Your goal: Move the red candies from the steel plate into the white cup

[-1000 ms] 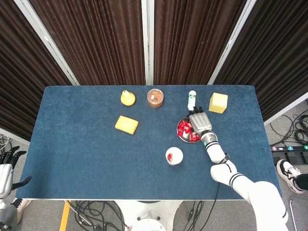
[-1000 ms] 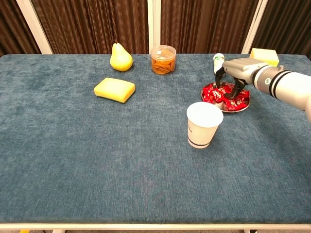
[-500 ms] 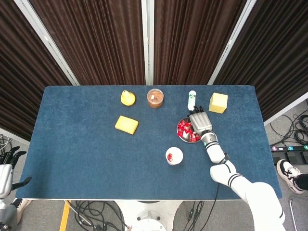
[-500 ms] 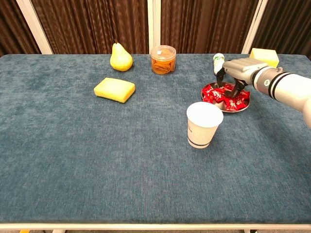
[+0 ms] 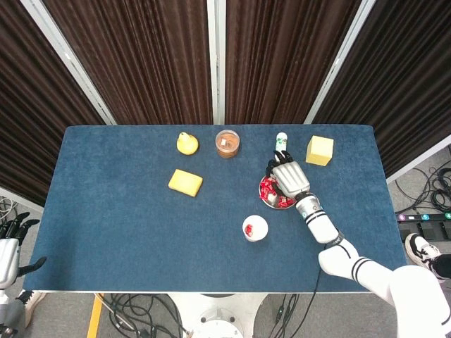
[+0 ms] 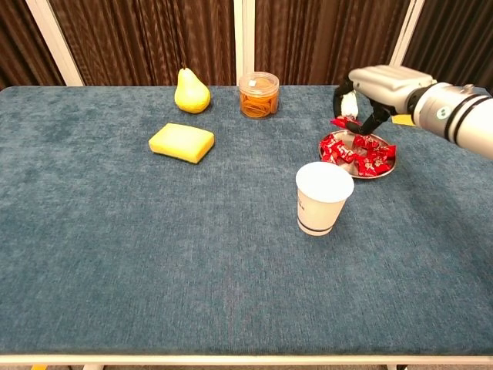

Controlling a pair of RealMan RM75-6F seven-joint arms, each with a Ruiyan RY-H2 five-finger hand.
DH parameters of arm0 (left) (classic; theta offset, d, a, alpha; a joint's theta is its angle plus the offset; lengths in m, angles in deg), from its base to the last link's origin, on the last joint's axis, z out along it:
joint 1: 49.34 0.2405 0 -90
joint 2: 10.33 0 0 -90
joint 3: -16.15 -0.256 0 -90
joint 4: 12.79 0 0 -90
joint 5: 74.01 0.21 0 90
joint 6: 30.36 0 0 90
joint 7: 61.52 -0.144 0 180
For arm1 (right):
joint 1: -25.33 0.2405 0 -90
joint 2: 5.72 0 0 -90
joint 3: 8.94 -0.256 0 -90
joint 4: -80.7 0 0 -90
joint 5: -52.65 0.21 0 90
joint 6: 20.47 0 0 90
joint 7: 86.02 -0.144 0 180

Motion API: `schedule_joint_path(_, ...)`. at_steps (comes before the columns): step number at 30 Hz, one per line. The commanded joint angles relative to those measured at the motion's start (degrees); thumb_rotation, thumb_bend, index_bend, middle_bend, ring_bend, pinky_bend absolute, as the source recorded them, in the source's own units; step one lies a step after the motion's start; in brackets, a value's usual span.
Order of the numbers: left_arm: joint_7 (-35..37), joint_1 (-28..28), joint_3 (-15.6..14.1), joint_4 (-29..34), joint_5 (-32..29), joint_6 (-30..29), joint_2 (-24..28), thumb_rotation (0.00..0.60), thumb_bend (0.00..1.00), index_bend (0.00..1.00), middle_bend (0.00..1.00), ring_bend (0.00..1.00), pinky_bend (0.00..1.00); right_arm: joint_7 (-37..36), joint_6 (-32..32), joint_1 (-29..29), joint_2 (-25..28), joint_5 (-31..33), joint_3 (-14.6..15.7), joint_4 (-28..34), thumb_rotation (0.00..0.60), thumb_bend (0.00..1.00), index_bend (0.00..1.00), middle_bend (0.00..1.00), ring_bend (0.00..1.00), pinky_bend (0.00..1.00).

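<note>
The steel plate (image 6: 388,167) (image 5: 266,200) with several red candies (image 6: 362,158) lies right of centre. My right hand (image 6: 370,89) (image 5: 287,177) hovers above its far side and pinches one red candy (image 6: 344,122) in its fingertips. The white cup (image 6: 322,198) (image 5: 255,227) stands upright nearer the table's front, left of the plate; in the head view a red candy (image 5: 248,227) lies inside it. My left hand (image 5: 8,243) hangs off the table's left edge, holding nothing, its fingers apart.
A pear (image 6: 191,91), a clear jar of orange snacks (image 6: 259,95), a small white bottle (image 5: 281,141) and a yellow block (image 5: 319,150) line the far side. A yellow sponge (image 6: 181,142) lies left of centre.
My right hand has risen from the plate with one red candy pinched in its fingertips. The cup and plate have not moved.
</note>
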Motion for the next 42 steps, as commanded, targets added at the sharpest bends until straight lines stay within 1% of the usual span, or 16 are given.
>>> schedule_joint_path(1, -0.23, -0.09, 0.06, 0.21, 0.1, -0.05, 0.1, 0.6, 0.09, 0.31, 0.24, 0.21, 0.22, -3.97, -7.17, -3.68, 10.78, -7.41, 3.19, 16.91, 0.6, 0.4, 0.57, 0.26, 0.0, 0.06)
schedule_joint_path(3, -0.45, -0.16, 0.06, 0.48, 0.24, -0.08, 0.23, 0.6, 0.09, 0.31, 0.24, 0.21, 0.22, -5.12, -8.84, -4.52, 13.35, -10.31, 4.81, 21.54, 0.6, 0.4, 0.57, 0.26, 0.0, 0.06)
schedule_joint_path(6, -0.82, -0.22, 0.06, 0.9, 0.47, -0.24, 0.4, 0.6, 0.09, 0.31, 0.24, 0.21, 0.22, -6.12, -10.65, -5.34, 15.33, -14.26, 7.29, 25.61, 0.6, 0.4, 0.57, 0.26, 0.0, 0.06)
schedule_joint_path(10, -1.23, -0.28, 0.06, 1.42, 0.71, -0.41, 0.56, 0.6, 0.09, 0.31, 0.24, 0.21, 0.22, -6.08, -11.48, -5.61, 15.71, -17.57, 9.51, 27.77, 0.6, 0.4, 0.56, 0.26, 0.0, 0.06)
schedule_joint_path(17, -1.46, -0.09, -0.03, 1.89, 0.78, -0.79, 0.67, 0.6, 0.09, 0.31, 0.24, 0.21, 0.22, -4.35, -9.79, -4.97, 13.72, -18.14, 10.4, 26.88, 0.6, 0.4, 0.51, 0.24, 0.0, 0.05)
schedule_joint_path(20, -1.23, 0.09, -0.13, 1.82, 0.62, -0.84, 0.65, 0.6, 0.09, 0.31, 0.24, 0.21, 0.22, -3.03, -9.71, -5.21, 13.57, -18.01, 10.67, 27.0, 0.6, 0.4, 0.45, 0.22, 0.0, 0.03)
schedule_joint_path(23, -1.0, 0.15, -0.15, 1.55, 0.63, -0.91, 0.53, 0.6, 0.09, 0.31, 0.24, 0.21, 0.22, -2.0, -9.18, -5.47, 14.15, -17.48, 10.99, 27.87, 0.6, 0.37, 0.36, 0.2, 0.0, 0.02)
schedule_joint_path(26, -0.84, 0.08, -0.18, 1.36, 0.77, -0.84, 0.38, 0.6, 0.09, 0.31, 0.24, 0.21, 0.22, -1.08, -9.45, -5.99, 14.59, -17.14, 11.16, 28.78, 0.6, 0.35, 0.33, 0.2, 0.0, 0.01)
schedule_joint_path(29, -0.78, 0.01, -0.13, 1.27, 0.99, -0.95, 0.29, 0.6, 0.09, 0.31, 0.24, 0.21, 0.22, -0.87, -10.05, -6.49, 15.08, -16.65, 10.89, 29.53, 0.6, 0.33, 0.31, 0.2, 0.0, 0.01)
schedule_joint_path(32, -0.66, 0.04, -0.14, 1.24, 1.21, -1.15, 0.29, 0.6, 0.09, 0.31, 0.24, 0.21, 0.22, -2.09, -12.06, -7.3, 15.49, -14.88, 8.96, 29.17, 0.6, 0.33, 0.31, 0.2, 0.0, 0.01)
schedule_joint_path(34, -0.57, 0.11, -0.19, 1.17, 1.24, -1.24, 0.31, 0.6, 0.09, 0.31, 0.24, 0.21, 0.22, -3.39, -12.59, -7.69, 15.63, -12.28, 7.01, 28.04, 0.6, 0.33, 0.31, 0.21, 0.0, 0.01)
schedule_joint_path(36, -0.43, 0.15, -0.21, 1.12, 1.21, -1.23, 0.3, 0.6, 0.09, 0.31, 0.24, 0.21, 0.22, -3.86, -11.01, -7.3, 15.66, -9.2, 5.31, 26.09, 0.6, 0.33, 0.32, 0.21, 0.0, 0.01)
schedule_joint_path(38, -0.44, 0.11, -0.17, 1.09, 1.21, -1.2, 0.25, 0.6, 0.09, 0.31, 0.24, 0.21, 0.22, -3.06, -8.56, -6.46, 15.32, -6.71, 4.33, 23.89, 0.6, 0.33, 0.33, 0.22, 0.0, 0.01)
schedule_joint_path(42, -0.55, 0.18, -0.22, 1.19, 1.36, -1.39, 0.18, 0.6, 0.09, 0.31, 0.24, 0.21, 0.22, 0.07, -2.76, -3.76, 12.66, -3.28, 3.53, 17.78, 0.6, 0.33, 0.34, 0.22, 0.0, 0.01)
